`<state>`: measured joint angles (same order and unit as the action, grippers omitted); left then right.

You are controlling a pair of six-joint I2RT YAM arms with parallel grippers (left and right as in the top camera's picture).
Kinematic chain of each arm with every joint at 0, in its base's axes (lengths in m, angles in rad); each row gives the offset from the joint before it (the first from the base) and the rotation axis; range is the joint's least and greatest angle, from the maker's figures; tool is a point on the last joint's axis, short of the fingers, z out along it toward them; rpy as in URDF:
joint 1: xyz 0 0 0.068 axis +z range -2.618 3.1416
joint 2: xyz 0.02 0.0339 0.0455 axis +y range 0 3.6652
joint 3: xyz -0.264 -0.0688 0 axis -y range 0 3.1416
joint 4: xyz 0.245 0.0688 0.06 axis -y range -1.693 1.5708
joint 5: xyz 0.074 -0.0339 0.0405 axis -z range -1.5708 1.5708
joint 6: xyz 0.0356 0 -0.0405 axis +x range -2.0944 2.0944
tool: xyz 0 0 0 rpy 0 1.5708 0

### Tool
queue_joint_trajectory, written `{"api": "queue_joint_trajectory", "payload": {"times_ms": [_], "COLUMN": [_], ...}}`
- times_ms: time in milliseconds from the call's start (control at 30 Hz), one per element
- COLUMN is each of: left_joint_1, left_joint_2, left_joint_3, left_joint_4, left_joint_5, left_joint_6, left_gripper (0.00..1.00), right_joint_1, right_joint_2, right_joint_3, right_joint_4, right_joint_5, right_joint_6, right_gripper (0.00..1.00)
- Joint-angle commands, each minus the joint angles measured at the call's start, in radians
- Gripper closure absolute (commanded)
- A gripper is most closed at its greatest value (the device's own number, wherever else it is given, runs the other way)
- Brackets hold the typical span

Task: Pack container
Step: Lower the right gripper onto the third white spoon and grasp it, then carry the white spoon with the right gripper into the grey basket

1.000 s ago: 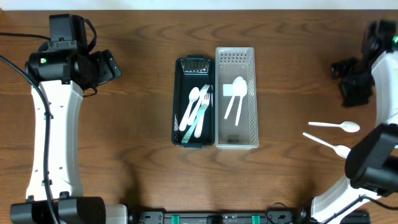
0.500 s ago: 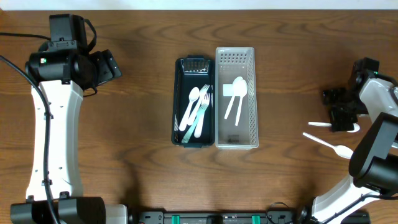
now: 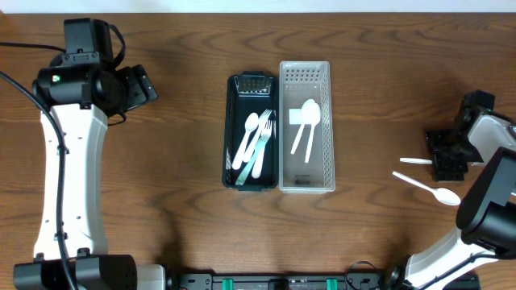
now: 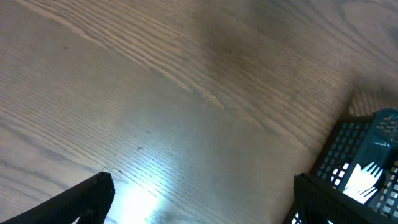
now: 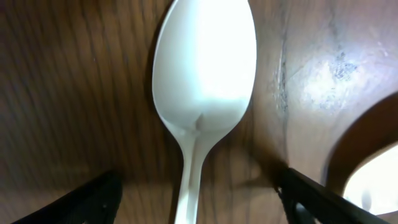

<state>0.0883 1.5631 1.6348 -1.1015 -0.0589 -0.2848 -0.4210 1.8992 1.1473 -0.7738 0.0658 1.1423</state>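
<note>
Right wrist: wide-spread right hand [image 5: 196,194] astride white spoon [image 5: 204,62], second spoon [image 3: 444,196] just beside.

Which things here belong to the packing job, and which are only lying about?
Job:
dark tray with forks and spoon
white basket with two spoons
upper loose spoon, under the right gripper
lower loose spoon

Lying about:
only the wooden table and black cables

The left arm [image 3: 71,161] and right arm [image 3: 493,138] are white-shelled with black joints; black cables [image 3: 60,185] line the left.
</note>
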Motion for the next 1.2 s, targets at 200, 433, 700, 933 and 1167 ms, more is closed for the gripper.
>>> {"api": "queue_joint_trajectory", "payload": {"times_ms": [200,433,700,933,1167], "left_joint_1": [0.003,0.003,0.003,0.003,0.003], "left_joint_2": [0.008,0.008,0.008,0.008,0.008], "left_joint_3": [-0.008,-0.008,-0.008,-0.008,-0.008], "left_joint_4": [-0.009,-0.01,-0.009,-0.009,-0.008], "left_joint_5": [-0.002,-0.002,-0.002,-0.002,-0.002], "left_joint_6": [-0.001,-0.001,-0.001,-0.001,-0.001], "left_gripper": [0.06,0.06,0.06,0.06,0.06], "right_joint_1": [-0.006,-0.006,-0.002,0.062,0.29], "right_joint_2": [0.003,0.003,0.003,-0.043,-0.163], "right_joint_3": [-0.044,-0.044,-0.043,0.049,0.298], "right_joint_4": [0.007,0.003,0.0,-0.05,-0.094], "right_joint_5": [0.031,0.024,-0.051,-0.074,-0.082], "right_joint_6": [0.013,0.012,-0.037,-0.124,-0.452], "right_gripper": [0.54,0.91,0.99,0.99,0.99]}}
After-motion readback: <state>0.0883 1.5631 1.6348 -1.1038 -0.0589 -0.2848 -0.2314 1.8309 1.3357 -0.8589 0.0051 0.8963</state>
